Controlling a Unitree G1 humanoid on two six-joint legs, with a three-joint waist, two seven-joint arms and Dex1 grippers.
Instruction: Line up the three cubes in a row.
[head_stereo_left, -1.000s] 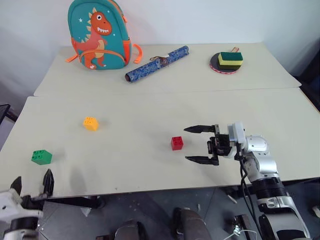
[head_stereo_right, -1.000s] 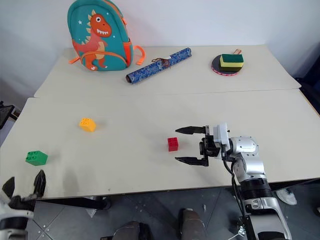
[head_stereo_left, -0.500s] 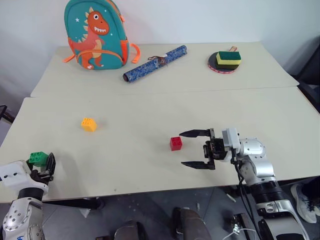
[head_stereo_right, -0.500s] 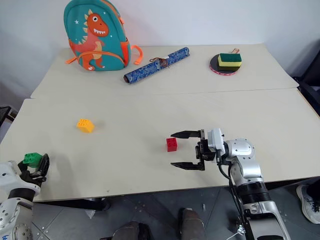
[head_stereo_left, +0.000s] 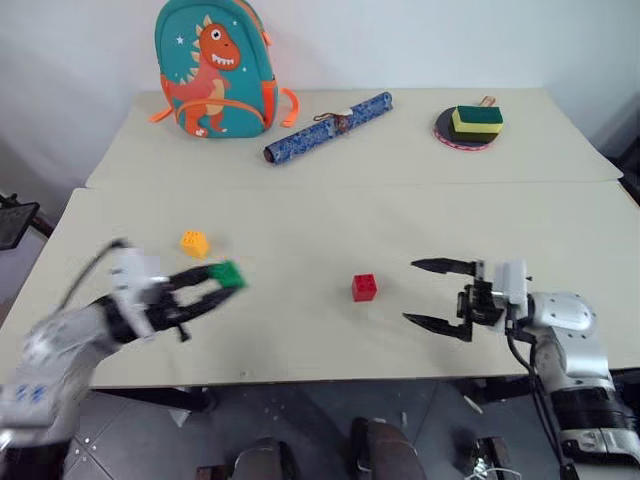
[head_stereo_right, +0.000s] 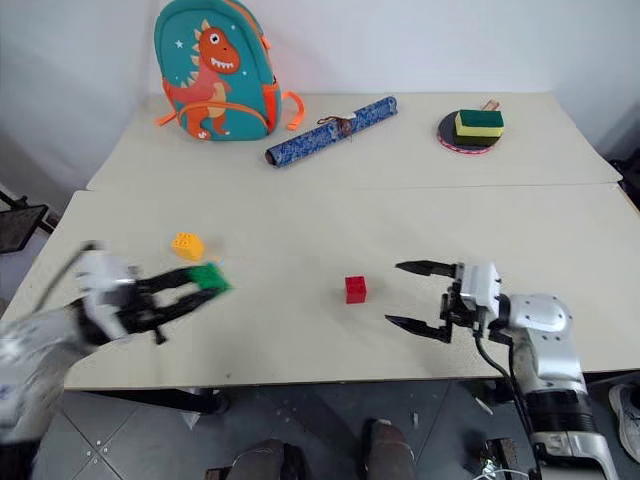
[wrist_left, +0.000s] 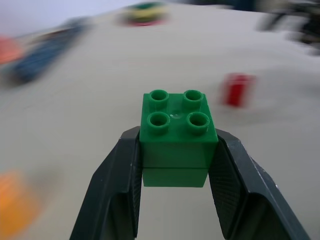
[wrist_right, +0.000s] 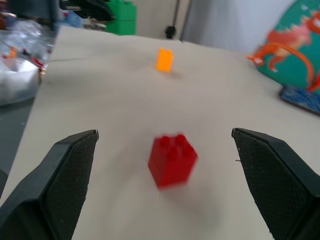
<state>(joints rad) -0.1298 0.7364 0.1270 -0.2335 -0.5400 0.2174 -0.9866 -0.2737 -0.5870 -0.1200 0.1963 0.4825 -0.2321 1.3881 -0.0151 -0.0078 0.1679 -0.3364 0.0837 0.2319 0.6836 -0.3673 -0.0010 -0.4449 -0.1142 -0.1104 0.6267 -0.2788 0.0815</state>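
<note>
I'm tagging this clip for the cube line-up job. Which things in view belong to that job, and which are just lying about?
Part of the job:
- green cube, clamped in the left gripper
- red cube, on the table in front of the open right gripper
- orange cube

Just lying about:
- dinosaur backpack
- blue roll
- sponge on a table-tennis paddle

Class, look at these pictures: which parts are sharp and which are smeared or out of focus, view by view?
Left eye view: left gripper and its arm smeared, right gripper crisp. Left wrist view: green cube sharp, red cube and table behind blurred. Right wrist view: red cube slightly soft, yellow-orange cube clearer.
</note>
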